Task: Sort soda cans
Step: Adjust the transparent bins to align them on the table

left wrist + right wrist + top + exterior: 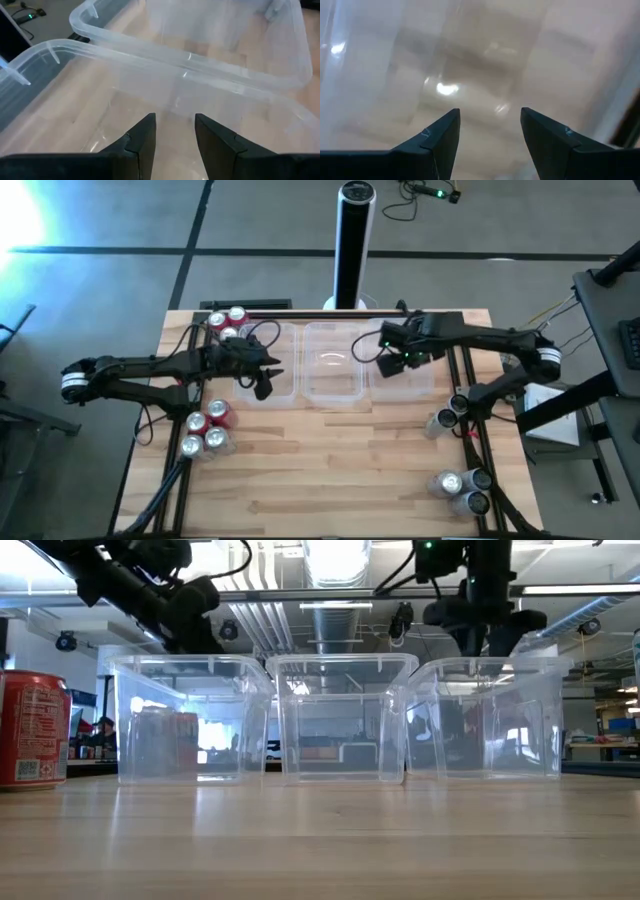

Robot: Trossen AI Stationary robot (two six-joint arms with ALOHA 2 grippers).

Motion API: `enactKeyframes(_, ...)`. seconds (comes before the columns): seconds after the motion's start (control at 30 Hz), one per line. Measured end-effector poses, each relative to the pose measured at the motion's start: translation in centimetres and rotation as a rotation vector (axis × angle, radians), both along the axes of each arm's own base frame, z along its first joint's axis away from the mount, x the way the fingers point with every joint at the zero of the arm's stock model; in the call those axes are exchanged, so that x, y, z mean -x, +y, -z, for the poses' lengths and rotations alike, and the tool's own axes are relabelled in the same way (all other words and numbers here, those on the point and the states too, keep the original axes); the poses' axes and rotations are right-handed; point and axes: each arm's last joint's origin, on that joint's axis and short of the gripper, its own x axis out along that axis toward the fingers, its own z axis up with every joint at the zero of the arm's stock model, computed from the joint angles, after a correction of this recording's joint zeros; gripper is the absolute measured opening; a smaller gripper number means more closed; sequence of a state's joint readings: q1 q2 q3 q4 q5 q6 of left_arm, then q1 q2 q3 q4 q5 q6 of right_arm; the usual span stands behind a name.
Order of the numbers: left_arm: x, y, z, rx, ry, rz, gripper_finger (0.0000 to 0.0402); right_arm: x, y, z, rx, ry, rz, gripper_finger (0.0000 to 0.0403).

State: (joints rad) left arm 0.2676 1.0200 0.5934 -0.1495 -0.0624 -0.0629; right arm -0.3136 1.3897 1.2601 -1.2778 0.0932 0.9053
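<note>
Three clear plastic tubs sit in a row at the far part of the wooden table point(330, 480): left tub point(283, 385), middle tub point(333, 370), right tub point(425, 380), walls touching or nearly so. A black cylindrical tower point(352, 245) stands on the floor beyond the table edge.

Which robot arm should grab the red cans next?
Probably the left. Its open, empty tool hovers over the left tub, with red cans just beside it; the right tool, also open, is over the right tub, far from them.
</note>
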Motion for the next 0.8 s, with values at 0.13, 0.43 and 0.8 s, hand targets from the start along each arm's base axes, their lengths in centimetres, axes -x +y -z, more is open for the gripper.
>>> enactKeyframes(0.13, 0.0, 0.0, -0.1, -0.003, -0.009, 0.001, 0.0121, -0.9, 1.0, 0.5, -0.046, 0.005, 0.01, 0.0203)
enactKeyframes(0.43, 0.0, 0.0, 0.0, 0.0, -0.001, 0.002, 0.0121, -1.1, 2.5, 0.6, -0.098, 0.017, 0.024, 0.0203)
enactKeyframes(0.8, 0.0, 0.0, 0.0, 0.0, -0.001, 0.003, 0.0121, -1.1, 4.0, 1.0, -0.143, 0.055, 0.015, 0.0203)
